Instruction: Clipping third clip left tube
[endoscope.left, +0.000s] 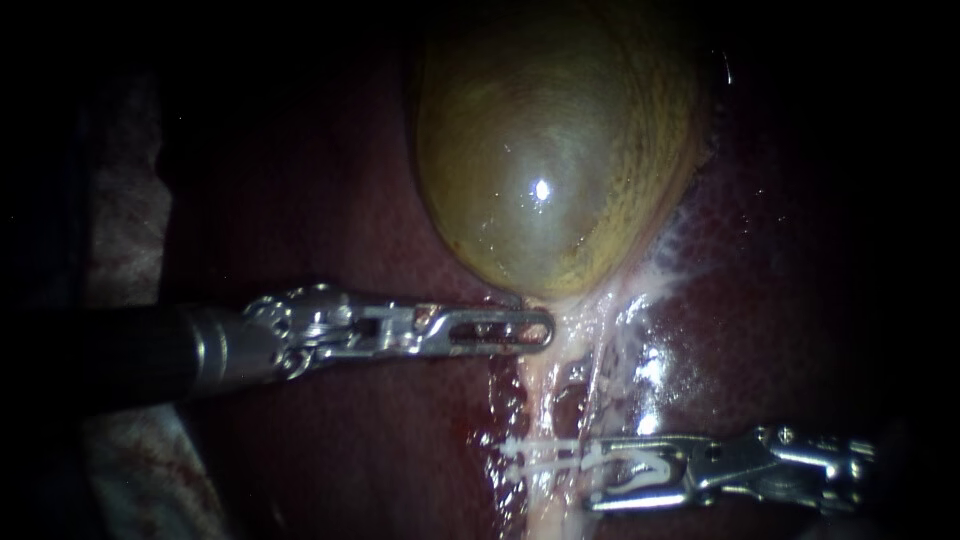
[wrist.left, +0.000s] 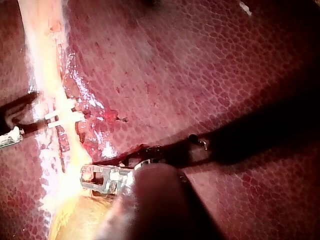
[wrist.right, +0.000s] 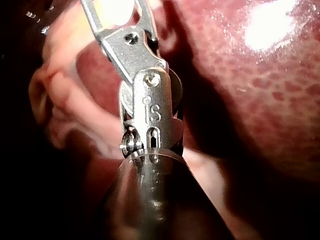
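Note:
The yellow-green gallbladder (endoscope.left: 550, 160) lies on the dark red liver (endoscope.left: 360, 240). From its neck a pale left tube (endoscope.left: 538, 395) runs down, and two white clips (endoscope.left: 535, 455) sit across it. My left instrument (endoscope.left: 548, 328) comes in level, and its slotted jaws are shut on tissue at the gallbladder's neck. My right instrument (endoscope.left: 592, 478) lies just right of the two clips; its jaws stand apart and hold a white clip (endoscope.left: 640, 470). In the left wrist view the clips (wrist.left: 62, 116) lie ahead of my left instrument (wrist.left: 87, 176).
A second pale strand (endoscope.left: 605, 370) runs down right of the left tube, with wet white tissue (endoscope.left: 670, 250) fanning toward the gallbladder. Cloth (endoscope.left: 125, 230) lies at the far left. The right wrist view shows the shaft, the hinge (wrist.right: 135, 55) and the base of the open jaws over pale tissue and liver.

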